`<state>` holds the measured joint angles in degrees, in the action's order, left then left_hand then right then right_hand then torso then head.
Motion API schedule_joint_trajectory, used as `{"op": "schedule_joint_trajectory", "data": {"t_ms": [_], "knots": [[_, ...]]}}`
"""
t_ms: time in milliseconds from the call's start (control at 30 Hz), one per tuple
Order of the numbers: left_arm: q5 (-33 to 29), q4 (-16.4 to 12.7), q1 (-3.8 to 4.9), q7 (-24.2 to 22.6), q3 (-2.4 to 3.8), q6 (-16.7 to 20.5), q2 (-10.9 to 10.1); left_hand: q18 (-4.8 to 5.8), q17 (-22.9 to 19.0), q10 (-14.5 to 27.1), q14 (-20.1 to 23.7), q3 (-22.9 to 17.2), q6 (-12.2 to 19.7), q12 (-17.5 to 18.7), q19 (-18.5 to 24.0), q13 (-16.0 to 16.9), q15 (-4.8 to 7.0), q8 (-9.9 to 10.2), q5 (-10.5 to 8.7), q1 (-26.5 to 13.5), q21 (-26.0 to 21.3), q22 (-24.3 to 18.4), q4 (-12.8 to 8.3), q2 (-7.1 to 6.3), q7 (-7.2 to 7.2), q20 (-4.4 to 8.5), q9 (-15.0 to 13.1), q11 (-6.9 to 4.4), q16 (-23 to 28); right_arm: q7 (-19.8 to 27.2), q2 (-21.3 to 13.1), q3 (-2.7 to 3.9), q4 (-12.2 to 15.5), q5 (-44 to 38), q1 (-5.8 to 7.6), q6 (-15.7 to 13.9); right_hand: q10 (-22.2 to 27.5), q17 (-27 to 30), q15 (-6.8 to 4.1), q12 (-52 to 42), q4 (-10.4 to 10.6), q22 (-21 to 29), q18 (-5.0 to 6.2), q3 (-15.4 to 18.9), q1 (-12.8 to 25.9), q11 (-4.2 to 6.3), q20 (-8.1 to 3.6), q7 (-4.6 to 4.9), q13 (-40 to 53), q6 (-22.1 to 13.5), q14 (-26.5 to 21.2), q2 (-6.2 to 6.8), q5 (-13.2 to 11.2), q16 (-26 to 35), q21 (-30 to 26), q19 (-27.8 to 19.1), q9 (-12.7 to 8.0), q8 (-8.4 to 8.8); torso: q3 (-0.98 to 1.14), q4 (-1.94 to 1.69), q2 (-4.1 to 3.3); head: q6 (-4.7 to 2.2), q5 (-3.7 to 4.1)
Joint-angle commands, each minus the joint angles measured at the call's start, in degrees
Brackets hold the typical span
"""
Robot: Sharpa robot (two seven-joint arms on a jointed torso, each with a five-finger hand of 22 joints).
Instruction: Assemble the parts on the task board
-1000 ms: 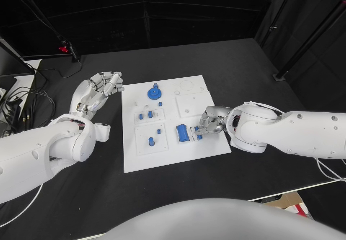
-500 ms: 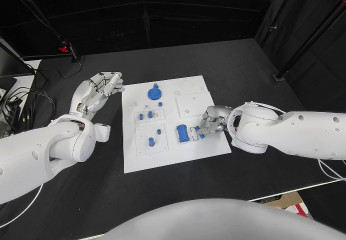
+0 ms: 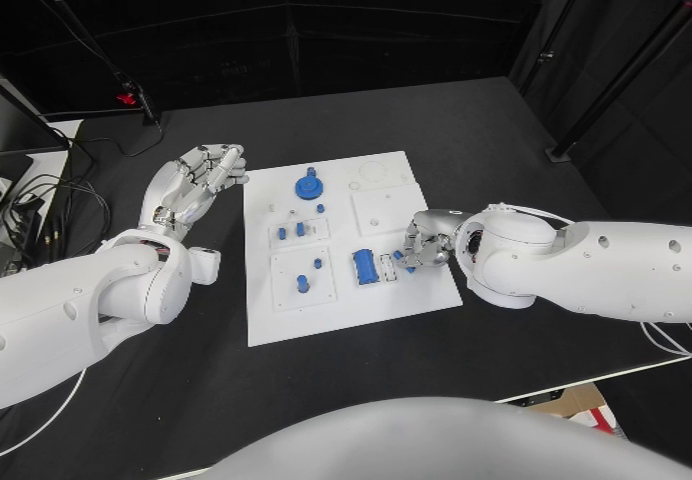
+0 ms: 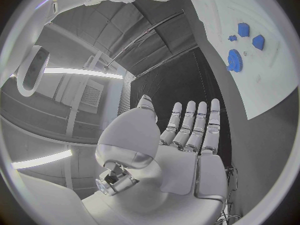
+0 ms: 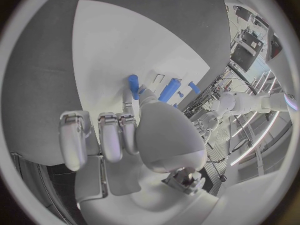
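The white task board (image 3: 346, 305) lies in the middle of the table. On it are a blue gear (image 3: 307, 186), several small blue pegs (image 3: 281, 232), a blue piece (image 3: 302, 283) in a square inset, and a long blue block (image 3: 364, 266). My right hand (image 3: 421, 243) reaches over the board's right side and pinches a small blue part (image 5: 133, 86) between thumb and finger, just right of the long block (image 5: 169, 89). My left hand (image 3: 195, 180) hovers off the board's left edge, fingers straight and apart, holding nothing. The left wrist view shows the gear (image 4: 234, 60) far from those fingers.
Loose cables (image 3: 43, 215) lie at the table's left edge, and a red clamp (image 3: 137, 98) on a stand is at the far left. The table's front edge (image 3: 577, 385) runs close below my right arm. Bare white insets (image 3: 382, 210) sit on the board's far right.
My right hand has crept slightly away from the board's middle with the small blue part still pinched. The left hand has stayed put.
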<state>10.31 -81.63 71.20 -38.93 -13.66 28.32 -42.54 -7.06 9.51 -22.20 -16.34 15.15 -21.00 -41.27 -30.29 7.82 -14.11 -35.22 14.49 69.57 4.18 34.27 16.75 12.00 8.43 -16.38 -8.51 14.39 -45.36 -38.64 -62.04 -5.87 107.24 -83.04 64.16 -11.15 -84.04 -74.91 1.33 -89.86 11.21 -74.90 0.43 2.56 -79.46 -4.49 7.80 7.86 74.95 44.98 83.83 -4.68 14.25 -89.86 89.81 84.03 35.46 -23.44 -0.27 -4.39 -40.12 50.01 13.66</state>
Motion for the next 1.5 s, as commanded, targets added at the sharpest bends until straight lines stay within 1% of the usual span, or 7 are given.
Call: {"op": "schedule_joint_trajectory", "data": {"t_ms": [33,533,1000,1133,1233,1400,1500], "knots": [[0.0,-0.1,0.06,-1.1,0.06,-0.5,0.0,0.95,-0.1,0.3,0.4,0.3,0.4,-0.2,0.1,-0.1,0.16,-0.2,0.38,0.3,0.0,-0.1,-0.1,0.01,8.26,-0.18,0.1,0.02,-0.2,-2.5,0.0,-0.22,-0.1,-3.7,-0.18,2.9,-6.0,-15.1,-0.41,-0.1,0.1,-15.1,-0.43,-0.3,0.2,0.26,-0.56,0.08,15.0,-0.7,6.2,0.60,-0.4,-0.1,0.2,6.0,-24.5,0.52,-0.01,0.00,-0.01,-0.01,0.01],[0.0,-0.1,0.06,-1.1,0.06,-0.6,0.1,0.95,-0.1,0.3,0.4,0.3,0.4,-0.2,0.1,-0.1,0.16,-0.2,0.38,0.3,0.0,-0.1,-0.1,0.01,8.26,-0.18,0.1,0.02,-0.2,-4.8,1.4,-0.22,-0.8,-6.8,-0.18,8.8,-6.0,-15.1,-0.28,-0.1,1.1,-15.1,-0.43,-0.3,2.4,0.23,-0.51,0.12,15.0,-1.4,6.2,2.39,-0.7,-0.1,0.2,6.0,-24.9,0.51,0.00,-0.04,0.02,-0.01,0.05],[0.0,-0.2,0.06,-1.1,0.06,-0.6,-0.1,0.95,-0.1,0.3,0.4,0.3,0.4,-0.2,0.1,-0.1,0.16,-0.2,0.38,0.3,0.0,-0.1,-0.1,0.01,8.26,-0.18,0.1,0.02,-0.2,-4.8,2.0,-0.23,-1.0,-6.9,-0.19,9.7,-6.0,-15.1,-0.31,-0.1,0.0,-15.1,-0.43,-2.7,1.1,0.32,-0.52,0.03,15.0,-2.0,6.2,2.64,-0.6,-0.1,0.2,6.0,-25.3,0.56,0.00,-0.01,-0.02,-0.01,-0.11],[0.0,-0.2,0.06,-1.1,0.06,-0.6,-0.1,0.95,-0.1,0.3,0.4,0.3,0.4,-0.2,0.1,-0.1,0.16,-0.2,0.38,0.3,0.0,-0.1,-0.1,0.01,8.26,-0.18,0.1,0.02,-0.2,-4.0,2.0,-0.24,-0.9,-6.9,-0.20,8.5,-6.0,-15.1,-0.56,-0.1,-2.6,-15.1,-0.43,-8.2,-2.0,0.67,-0.76,-0.28,15.0,-0.9,6.2,1.23,0.8,-0.1,0.2,6.0,-26.0,1.00,-0.01,0.04,0.01,-0.01,-0.12],[0.0,-0.2,0.06,-1.1,0.06,-0.6,-0.2,0.95,-0.1,0.3,0.4,0.3,0.4,-0.2,0.1,-0.1,0.16,-0.2,0.38,0.3,0.0,-0.1,-0.1,0.01,8.26,-0.18,0.1,0.02,-0.2,-3.4,1.9,-0.24,-0.9,-6.8,-0.20,7.7,-6.0,-15.1,-0.71,-0.1,-4.4,-15.1,-0.43,-13.1,-2.6,0.95,-1.07,-0.51,15.0,0.5,6.2,1.47,2.3,-0.1,0.2,6.0,-27.1,2.42,-0.02,0.03,-0.01,-0.01,-0.08],[0.0,-0.2,0.06,-1.1,0.06,-0.6,-0.2,0.95,-0.3,0.3,0.4,0.2,0.4,-0.3,0.1,-0.2,0.17,-0.3,0.49,0.5,0.0,-0.1,-0.1,0.11,8.25,-0.18,0.2,0.02,-0.3,-2.0,1.6,-0.24,-0.9,-5.3,-0.20,6.0,-6.0,-15.1,-0.73,-0.1,-7.2,-15.1,-0.43,-24.0,1.1,0.94,-1.22,-0.49,15.0,4.4,6.2,4.52,3.9,-0.1,0.2,6.0,-29.4,6.86,-0.01,0.00,-0.03,-0.01,-0.08],[0.0,-0.2,0.06,-1.1,0.06,-0.6,-0.2,0.95,-0.3,0.3,0.4,0.2,0.4,-0.3,0.1,-0.2,0.17,-0.3,0.49,0.5,0.0,-0.1,-0.1,0.11,8.25,-0.18,0.2,0.02,-0.3,-1.0,1.3,-0.24,-0.8,-3.9,-0.20,4.3,-6.0,-15.1,-0.85,-0.1,-8.8,-15.1,-0.43,-28.2,3.6,0.92,-0.92,-0.66,15.0,6.1,6.2,5.96,4.4,-0.1,0.2,6.0,-30.2,8.79,0.00,0.01,-0.02,-0.01,-0.12]]}}
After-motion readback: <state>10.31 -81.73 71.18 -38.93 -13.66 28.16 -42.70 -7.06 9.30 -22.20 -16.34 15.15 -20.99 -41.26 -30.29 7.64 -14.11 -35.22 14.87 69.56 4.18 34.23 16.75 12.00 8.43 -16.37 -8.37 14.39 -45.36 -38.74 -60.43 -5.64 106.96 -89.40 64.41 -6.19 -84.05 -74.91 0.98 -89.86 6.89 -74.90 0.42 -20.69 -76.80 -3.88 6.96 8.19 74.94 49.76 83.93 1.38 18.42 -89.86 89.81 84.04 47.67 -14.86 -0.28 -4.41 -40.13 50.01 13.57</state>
